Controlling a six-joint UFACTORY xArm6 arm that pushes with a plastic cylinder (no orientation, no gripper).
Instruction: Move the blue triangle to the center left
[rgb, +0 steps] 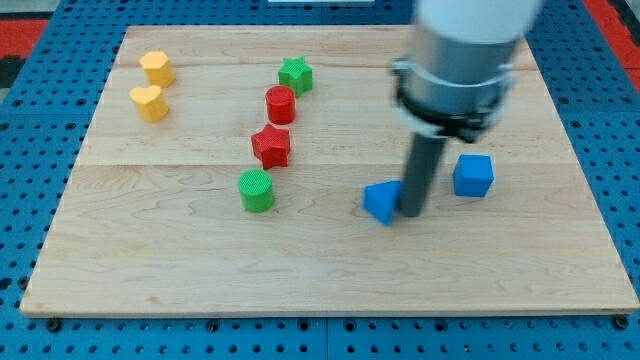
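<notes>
The blue triangle (381, 201) lies on the wooden board (330, 270), right of centre and a little below the middle. My tip (413, 213) rests on the board right against the triangle's right side, touching it or nearly so. The dark rod rises from there to the grey arm body at the view's top right. A blue cube (473, 175) sits just right of the rod, apart from it.
A green cylinder (257, 190) stands left of the triangle. Above it are a red star (271, 146), a red cylinder (281, 104) and a green star (295, 74). A yellow hexagon (157, 67) and a yellow heart (149, 102) sit at the top left.
</notes>
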